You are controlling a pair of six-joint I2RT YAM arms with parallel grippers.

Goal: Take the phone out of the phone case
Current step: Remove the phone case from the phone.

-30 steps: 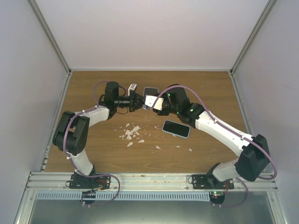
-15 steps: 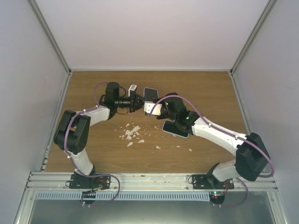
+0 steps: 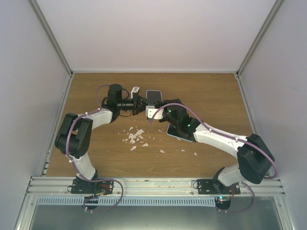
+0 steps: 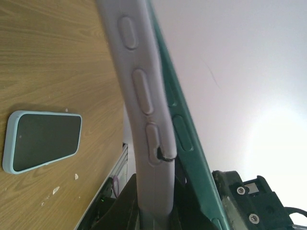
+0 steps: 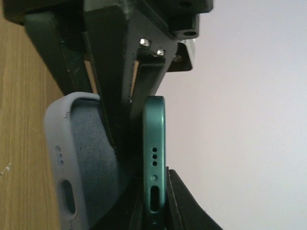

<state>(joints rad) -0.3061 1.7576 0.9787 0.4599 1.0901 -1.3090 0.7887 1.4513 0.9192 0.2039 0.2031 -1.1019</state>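
A dark green phone [image 5: 154, 143] is partly out of its lavender case [image 5: 72, 163]; their bottom ends stand apart. In the left wrist view the case's edge [image 4: 144, 96] with its buttons runs up the middle and the phone's edge [image 4: 187, 139] leans away to the right. My left gripper [image 4: 153, 191] is shut on the case. My right gripper [image 5: 154, 206] is shut on the phone's bottom end. From above, the left gripper [image 3: 140, 102] and the right gripper [image 3: 152, 109] meet at the phone [image 3: 153, 96], at the table's far middle.
A second phone in a light blue case [image 4: 43, 141] lies flat on the wooden table [image 3: 96, 148]; from above the right arm partly covers it [image 3: 178, 134]. White crumbs [image 3: 135, 136] are scattered near the middle. Grey walls enclose the table.
My right arm has swung left and lower, now over the blue-cased phone. The green phone and right gripper shifted slightly left. The left arm has stayed put.
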